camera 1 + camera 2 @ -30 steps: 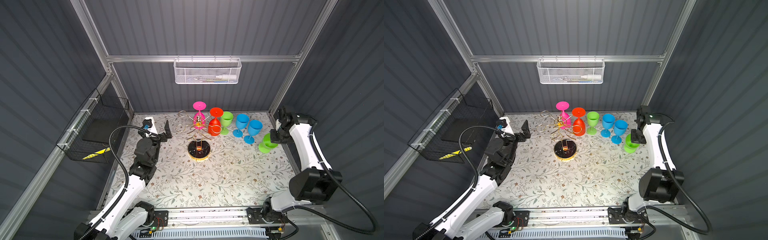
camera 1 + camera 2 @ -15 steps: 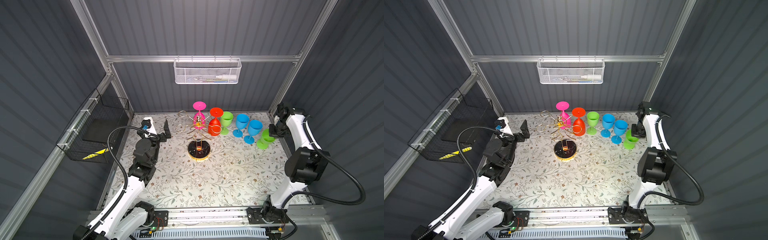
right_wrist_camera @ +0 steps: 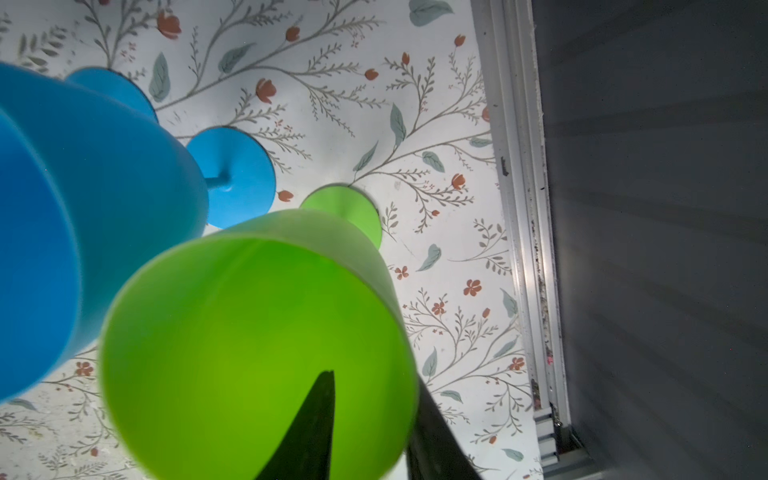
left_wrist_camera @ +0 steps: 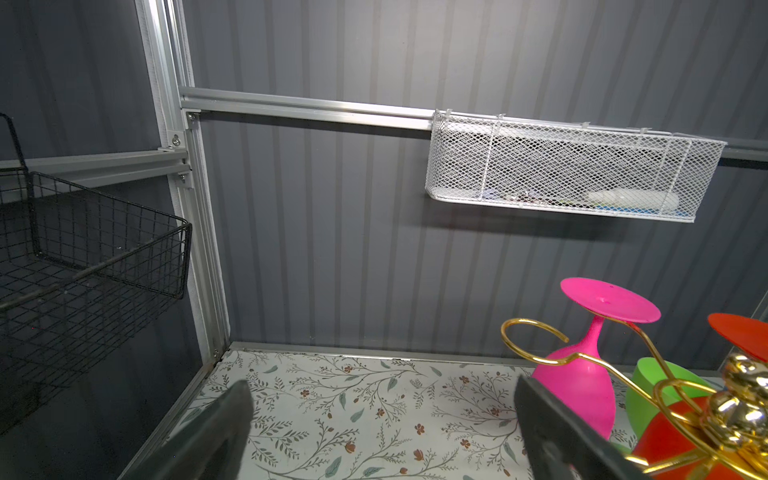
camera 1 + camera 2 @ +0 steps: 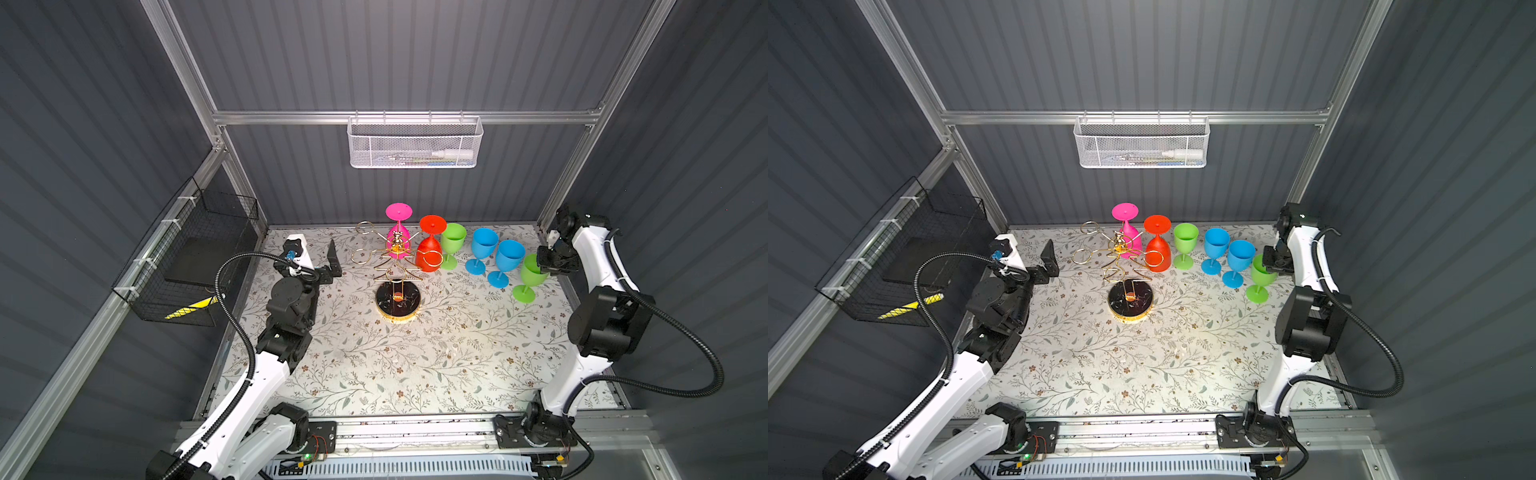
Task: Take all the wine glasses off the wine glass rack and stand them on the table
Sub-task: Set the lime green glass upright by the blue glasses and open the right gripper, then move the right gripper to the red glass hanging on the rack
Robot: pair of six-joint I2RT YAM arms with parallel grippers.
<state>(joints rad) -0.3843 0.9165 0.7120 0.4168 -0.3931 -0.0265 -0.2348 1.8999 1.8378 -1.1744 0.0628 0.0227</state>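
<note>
The left hand (image 4: 382,390) is spread wide and empty near the back-left corner of the counter (image 5: 415,365), just left of the wine glass rack (image 5: 398,302). The rack stands toward the back edge, about midway between the side edges. It is thin gold wire with looped arms on a central post, set on a round black base with a gold rim.

Two glasses hang from it upside down, feet caught in the loops: a pink wine glass (image 4: 577,390) at the back and a red wine glass (image 5: 429,255) on the right side. Both look like matte moulded plastic, so probably light, stiff and hard to break, though smooth enough to slip. The stem just under the foot, or the round bowl, seems the best hold. The glass likely has to slide out along the loop's open end. The light wire rack may drag or tip.

To the right, a green glass (image 5: 453,239) and two blue glasses (image 5: 484,243) stand upright. Near the right edge, the right hand (image 3: 374,390) straddles the rim of another green glass (image 3: 257,353), fingers parted, the inner one clear of the wall.
</note>
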